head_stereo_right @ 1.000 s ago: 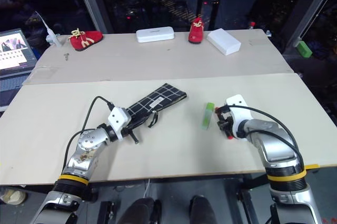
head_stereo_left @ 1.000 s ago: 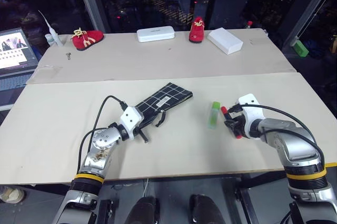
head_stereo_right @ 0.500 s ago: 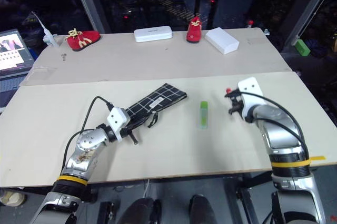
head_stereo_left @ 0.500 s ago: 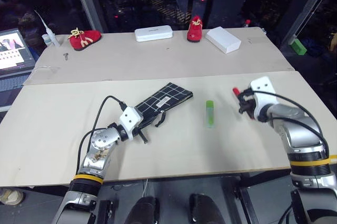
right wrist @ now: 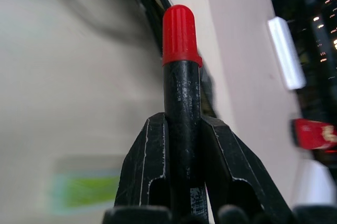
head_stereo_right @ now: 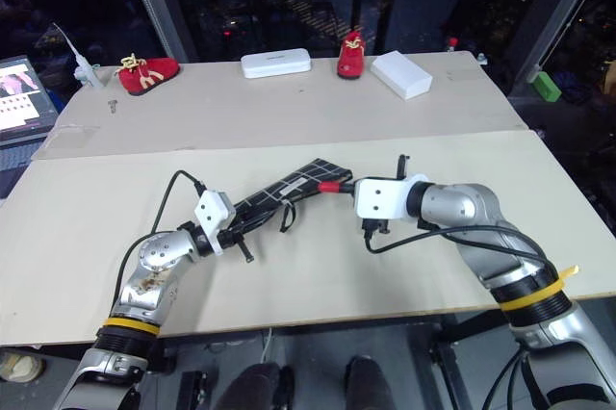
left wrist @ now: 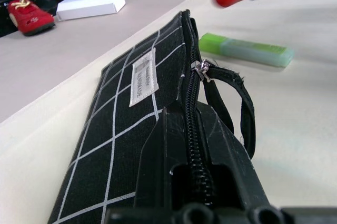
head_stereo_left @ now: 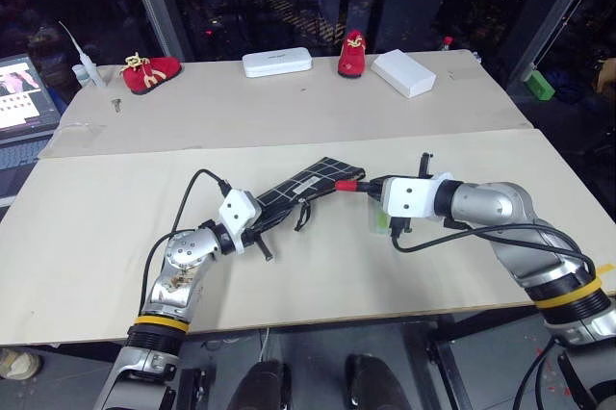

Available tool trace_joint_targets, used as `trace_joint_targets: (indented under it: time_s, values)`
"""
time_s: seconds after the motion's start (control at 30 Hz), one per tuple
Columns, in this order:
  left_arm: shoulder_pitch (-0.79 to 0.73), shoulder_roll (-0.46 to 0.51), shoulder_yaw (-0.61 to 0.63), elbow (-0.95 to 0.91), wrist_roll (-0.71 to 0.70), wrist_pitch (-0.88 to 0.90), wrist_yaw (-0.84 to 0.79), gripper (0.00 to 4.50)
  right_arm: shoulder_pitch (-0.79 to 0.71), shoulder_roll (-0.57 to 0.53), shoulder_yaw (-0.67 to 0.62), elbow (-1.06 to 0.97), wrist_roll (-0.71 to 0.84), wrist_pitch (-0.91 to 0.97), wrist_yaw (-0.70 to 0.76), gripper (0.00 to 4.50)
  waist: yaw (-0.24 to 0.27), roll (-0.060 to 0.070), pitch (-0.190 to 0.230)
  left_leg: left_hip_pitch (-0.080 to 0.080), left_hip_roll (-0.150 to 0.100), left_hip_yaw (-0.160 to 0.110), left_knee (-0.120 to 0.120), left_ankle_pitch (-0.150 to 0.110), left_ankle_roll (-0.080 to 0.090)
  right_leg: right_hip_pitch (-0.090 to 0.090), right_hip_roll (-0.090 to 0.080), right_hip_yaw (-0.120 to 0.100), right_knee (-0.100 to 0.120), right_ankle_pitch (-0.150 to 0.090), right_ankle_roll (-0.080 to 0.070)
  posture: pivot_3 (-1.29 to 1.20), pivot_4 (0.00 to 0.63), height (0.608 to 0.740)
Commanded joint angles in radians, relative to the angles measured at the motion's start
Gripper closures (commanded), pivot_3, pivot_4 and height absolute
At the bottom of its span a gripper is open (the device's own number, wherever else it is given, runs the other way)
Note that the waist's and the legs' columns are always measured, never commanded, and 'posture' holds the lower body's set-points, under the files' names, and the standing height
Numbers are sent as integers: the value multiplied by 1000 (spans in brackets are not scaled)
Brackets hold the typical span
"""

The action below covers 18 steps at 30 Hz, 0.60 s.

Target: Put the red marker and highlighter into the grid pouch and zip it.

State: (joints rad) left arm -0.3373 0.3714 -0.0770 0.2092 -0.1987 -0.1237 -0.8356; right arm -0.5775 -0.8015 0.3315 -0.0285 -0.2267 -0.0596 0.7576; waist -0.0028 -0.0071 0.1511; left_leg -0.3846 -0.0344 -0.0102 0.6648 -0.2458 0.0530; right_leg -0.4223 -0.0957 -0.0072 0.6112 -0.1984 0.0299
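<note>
Grid pouch [head_stereo_left: 310, 188], black with white lines, is held up above the tan table [head_stereo_left: 115, 208] and serves as the landmark for everything else. Its near end is clamped between the closed black fingers of the left gripper [head_stereo_left: 265, 218], which grips along the zipper edge; the left wrist view shows the zipper pull [left wrist: 201, 69] and its black loop [left wrist: 238, 103] hanging off that edge, and a small white label [left wrist: 144, 78] on the pouch face. At the pouch's far end is the right gripper [head_stereo_left: 371, 185], its two fingers pressed tight around the dark barrel of the red marker [head_stereo_left: 348, 183]. The marker's red cap points toward the pouch's far corner and sits just at it; whether it touches the fabric cannot be told. The highlighter [head_stereo_left: 376, 220], light green, lies on the table just beside the pouch's far end, under the right wrist and apart from both grippers. Well beyond the pouch, along the table's far side, stand two white cases [head_stereo_left: 276, 64] and two red shoes [head_stereo_left: 150, 71].
</note>
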Motion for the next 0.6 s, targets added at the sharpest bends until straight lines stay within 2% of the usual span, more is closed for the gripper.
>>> trace_joint_targets:
  time_s: [0.03,0.6]
  values:
    - [-11,1,11,-49,-22,9,-2,4500,-27,4,-24,36,-35,-70,-15,4015,1,0,0,0,0,0,0,0,0,0,0,0,0,0,0,0,150,740]
    - [17,-1,17,-92,-20,25,1,4500,-55,61,-26,133,-123,-128,-32,4015,1,0,0,0,0,1,0,0,0,-1,0,1,0,1,-1,0,150,740]
